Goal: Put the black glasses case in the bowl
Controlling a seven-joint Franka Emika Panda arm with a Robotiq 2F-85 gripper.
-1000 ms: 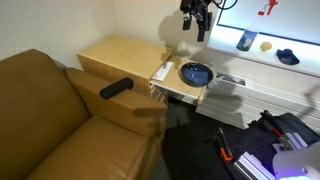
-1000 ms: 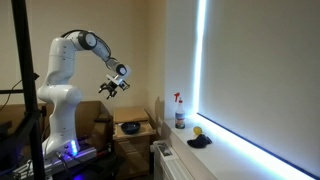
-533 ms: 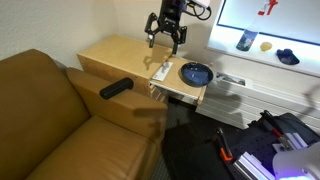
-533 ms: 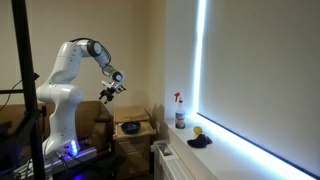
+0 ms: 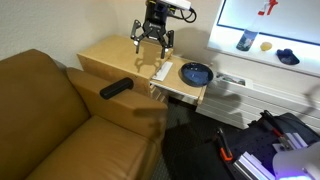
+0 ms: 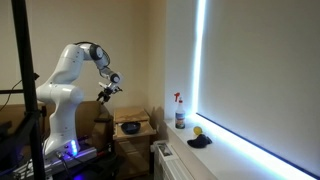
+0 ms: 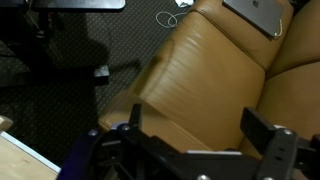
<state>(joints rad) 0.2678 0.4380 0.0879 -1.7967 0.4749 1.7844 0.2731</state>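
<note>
The black glasses case (image 5: 115, 88) lies on the arm of the tan sofa (image 5: 60, 110). The dark glossy bowl (image 5: 196, 73) sits on the light wooden side table (image 5: 115, 55), near its right end; it also shows in an exterior view (image 6: 130, 128). My gripper (image 5: 152, 40) is open and empty, hanging in the air above the table, between case and bowl and higher than both. In the wrist view the gripper (image 7: 192, 135) has its two fingers spread wide over tan sofa leather; neither case nor bowl shows there.
A spray bottle (image 6: 180, 112) and a small dark blue lumpy object (image 5: 288, 57) stand on the window sill with a yellow item (image 5: 265, 45). Dark floor with tools and cables (image 5: 255, 150) lies to the right of the sofa. The robot base (image 6: 60, 120) stands in front of the table.
The gripper has moved from above the bowl leftward and lower, toward the sofa side of the table. It stays open and empty. Case and bowl have not moved.
</note>
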